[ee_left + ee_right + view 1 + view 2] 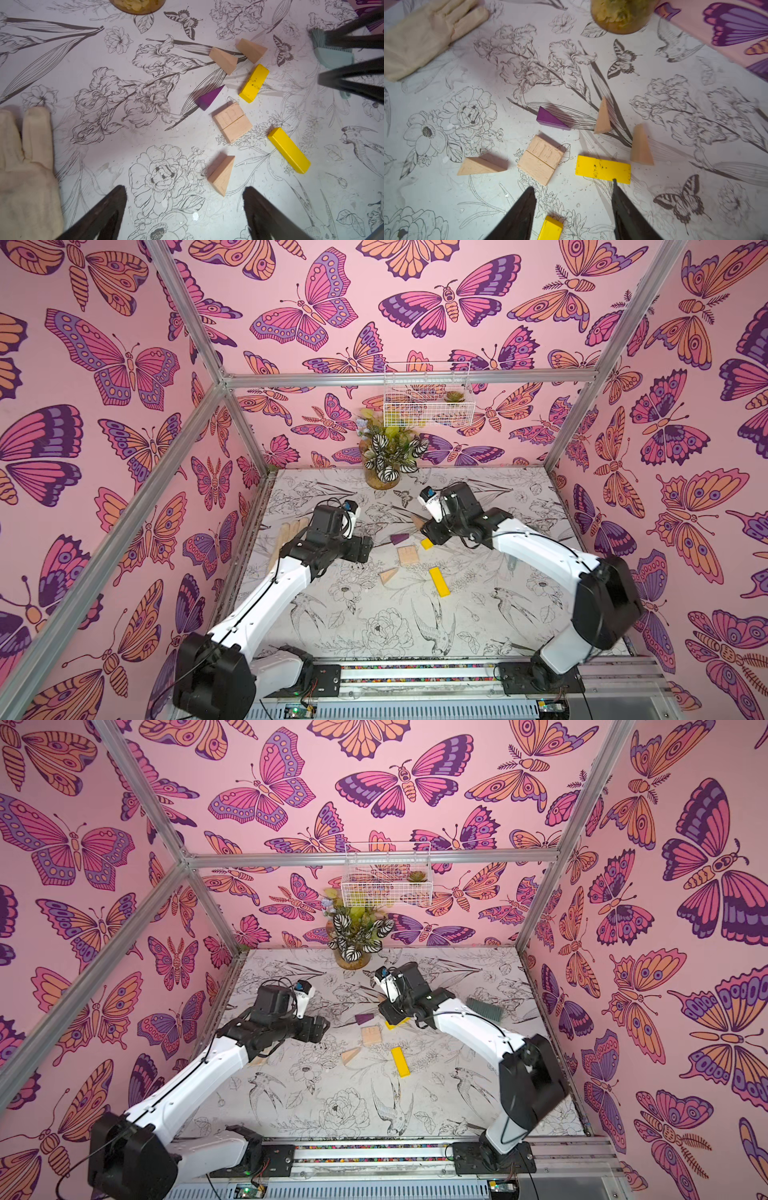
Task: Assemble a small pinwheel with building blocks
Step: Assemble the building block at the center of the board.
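- blocks (439, 581) lie loose in the middle of the bench (353, 626), so the pinwheel is not built yet. only the square centre (231, 122), two pale pieces flush side by side, looks placed.
- left end effector (185, 188) is spread wide and empty, hovering to the left of the lone wooden wedge (221, 174), which lies near the centre but apart from it.
- right end effector (572, 184) is partly spread with nothing between its fingers. one fingertip (619, 195) sits well above the short yellow bar (603, 169); it does not touch.
- purple wedge (209, 97) lies just beside one corner of the centre, with a small gap. two more wooden wedges (223, 60) lie beyond it, and the long yellow bar (288, 149) lies off to one side.
- we judge the step in hand to be seating wedges at the centre's corners. we grip each wedge low across its flat faces, set it down close by, then slide it until it touches the corner.
- we keep the closing fingers clear of the centre, since a nudge would likely split its two halves.
- we move both arms at once here, though the two end effectors are near each other.
- glove (25, 166) and brush (332, 52) lie well apart from the blocks, and we leave them alone.
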Controlling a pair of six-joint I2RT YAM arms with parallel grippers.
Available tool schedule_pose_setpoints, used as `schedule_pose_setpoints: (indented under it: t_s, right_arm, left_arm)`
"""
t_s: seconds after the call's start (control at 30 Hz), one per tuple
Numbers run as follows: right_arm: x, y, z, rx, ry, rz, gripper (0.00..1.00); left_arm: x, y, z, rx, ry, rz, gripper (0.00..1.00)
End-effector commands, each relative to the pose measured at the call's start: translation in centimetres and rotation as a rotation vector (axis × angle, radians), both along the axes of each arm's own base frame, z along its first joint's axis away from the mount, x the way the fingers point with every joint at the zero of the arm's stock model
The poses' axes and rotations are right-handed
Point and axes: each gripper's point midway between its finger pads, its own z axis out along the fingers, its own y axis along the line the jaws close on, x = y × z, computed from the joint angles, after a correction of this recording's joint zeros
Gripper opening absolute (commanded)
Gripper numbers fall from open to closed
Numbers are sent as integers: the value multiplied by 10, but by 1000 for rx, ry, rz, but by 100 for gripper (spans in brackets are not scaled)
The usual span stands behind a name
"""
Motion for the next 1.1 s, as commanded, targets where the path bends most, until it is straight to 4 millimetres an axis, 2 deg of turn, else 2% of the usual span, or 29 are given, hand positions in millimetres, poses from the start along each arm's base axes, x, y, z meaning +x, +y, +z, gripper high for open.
schedule_pose_setpoints:
  t_s: [0.0, 0.23, 0.37, 0.67, 1.07]
  right_arm:
    - [-2, 8, -28, -102, 78, 97, 60]
    - [5, 38, -58, -224, 101, 222, 59]
    - [9, 42, -72, -292, 108, 253, 59]
    - [20, 50, -90, -348, 124, 282, 59]
    - [30, 63, -109, -354, 160, 295, 59]
  left_arm:
    - [-6, 18, 1, -57, 5, 139, 98]
    - [-15, 40, 8, -124, -21, 271, 100]
    - [-23, 40, 5, -134, -23, 260, 100]
    - [-32, 43, -7, -145, -11, 279, 100]
    - [-32, 45, -11, -136, -21, 283, 100]
